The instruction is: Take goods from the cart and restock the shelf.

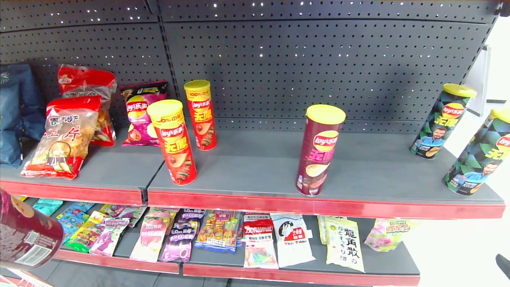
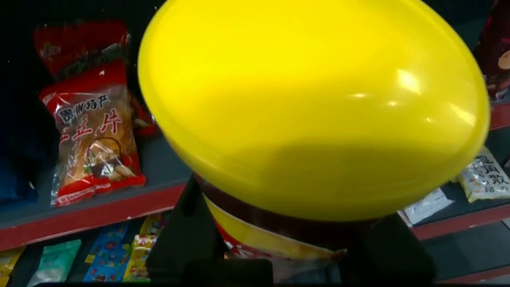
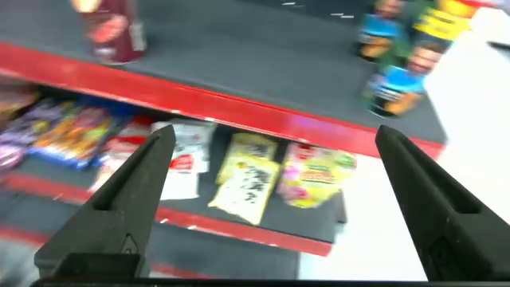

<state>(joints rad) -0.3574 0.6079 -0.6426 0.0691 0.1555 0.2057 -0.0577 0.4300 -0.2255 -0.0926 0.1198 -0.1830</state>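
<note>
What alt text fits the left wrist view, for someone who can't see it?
Close up, the yellow lid of a maroon chip can held in the left gripper. Behind it, a red snack bag rests on a grey shelf with a red front edge, and small colourful packets sit on the shelf below.

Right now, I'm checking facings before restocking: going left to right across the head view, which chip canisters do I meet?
Held maroon canister → front red canister → rear red canister → shelved maroon canister → rear green-black canister → front green-black canister
</note>
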